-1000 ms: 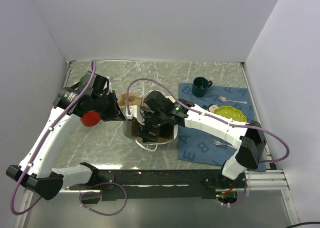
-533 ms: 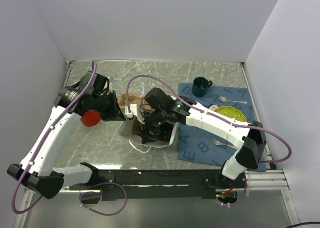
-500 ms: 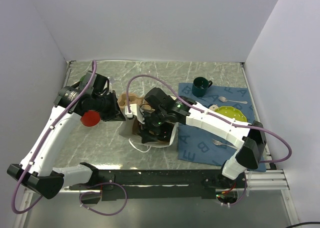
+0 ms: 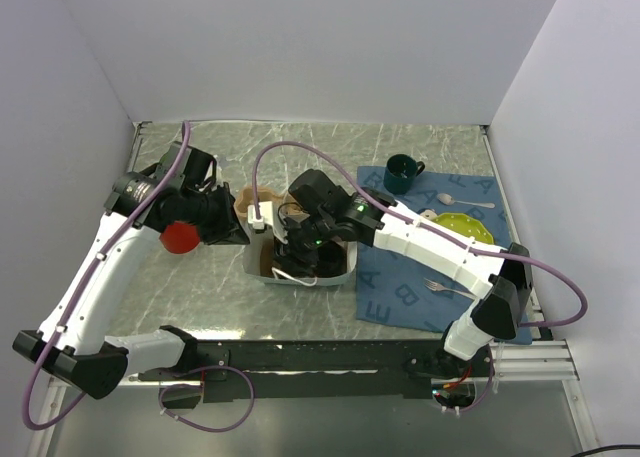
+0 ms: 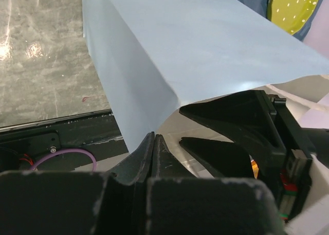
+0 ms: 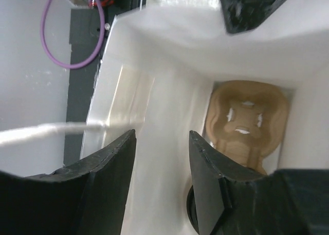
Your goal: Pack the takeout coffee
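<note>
Just inside the mouth of the white paper bag [image 5: 195, 50], the right gripper [image 6: 160, 142] hangs with its fingers spread and nothing between them, above a moulded pulp carrier [image 6: 247, 116] on the bag's floor. A dark rounded edge just beside the carrier is probably the lid of the takeout coffee [image 6: 190, 214], though most of it is hidden under the gripper. At the bag's left wall the left gripper [image 5: 153, 142] is clenched on the paper, holding the mouth wide. The danger is that a finger lifting out could snag the white handle cord [image 6: 51, 131] or a wall, dragging the bag and tipping the cup. A slipped pinch would fold paper onto it.
</note>
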